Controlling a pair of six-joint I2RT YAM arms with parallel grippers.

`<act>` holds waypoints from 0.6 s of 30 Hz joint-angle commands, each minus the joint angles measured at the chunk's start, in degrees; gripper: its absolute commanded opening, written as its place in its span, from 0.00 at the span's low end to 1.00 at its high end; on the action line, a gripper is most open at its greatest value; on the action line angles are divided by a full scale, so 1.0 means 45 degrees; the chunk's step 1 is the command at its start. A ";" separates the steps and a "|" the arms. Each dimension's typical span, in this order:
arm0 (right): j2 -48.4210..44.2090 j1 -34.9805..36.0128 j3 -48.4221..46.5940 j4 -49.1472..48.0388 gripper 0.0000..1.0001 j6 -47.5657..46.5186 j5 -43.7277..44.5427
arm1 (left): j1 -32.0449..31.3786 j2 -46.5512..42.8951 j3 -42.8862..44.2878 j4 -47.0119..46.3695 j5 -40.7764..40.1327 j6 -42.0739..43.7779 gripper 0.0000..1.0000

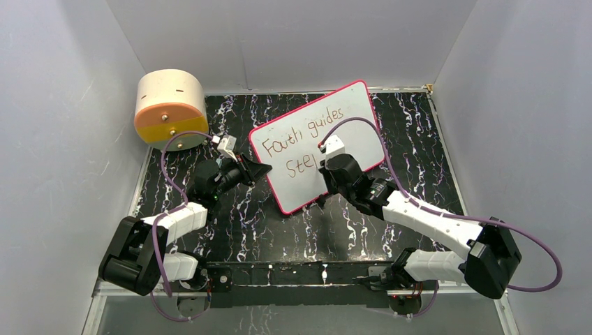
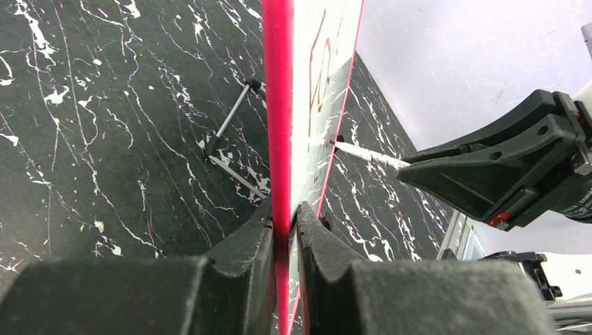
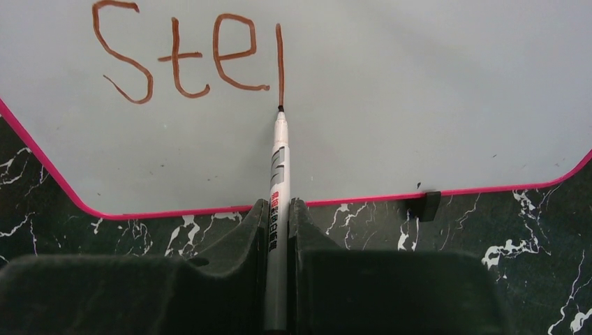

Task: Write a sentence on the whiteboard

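Observation:
The whiteboard with its pink frame lies tilted on the black marbled table. On it the sentence reads "Faith guides" with "Ste" below. My left gripper is shut on the board's left edge; in the left wrist view its fingers clamp the pink frame at the gripper. My right gripper reaches over the board's near edge. It is shut on a white marker at the gripper. The marker's tip touches the whiteboard at the foot of a fresh vertical stroke after "Ste".
A round tan-and-orange drum stands at the back left by the wall. The thin metal rods under the board are its stand. A small black clip sits on the board's near edge. White walls enclose the table.

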State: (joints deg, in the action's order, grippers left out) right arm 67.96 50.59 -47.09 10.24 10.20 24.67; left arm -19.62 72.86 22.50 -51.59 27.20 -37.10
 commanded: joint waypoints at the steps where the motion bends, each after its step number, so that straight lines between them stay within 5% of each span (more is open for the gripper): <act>1: -0.0025 -0.0085 -0.0202 0.0899 0.00 0.0431 -0.0441 | -0.0094 -0.0039 0.0293 0.0547 -0.0125 0.0346 0.00; 18: -0.1194 -0.0091 0.0391 -0.1795 0.00 -0.0100 0.0363 | -0.0109 -0.0061 0.0272 0.0547 -0.0123 0.0328 0.00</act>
State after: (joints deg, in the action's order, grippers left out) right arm 63.13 50.54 -45.28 9.91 11.22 24.27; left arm -19.62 72.86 22.57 -51.62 27.44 -37.08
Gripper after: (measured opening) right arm 0.183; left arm 0.119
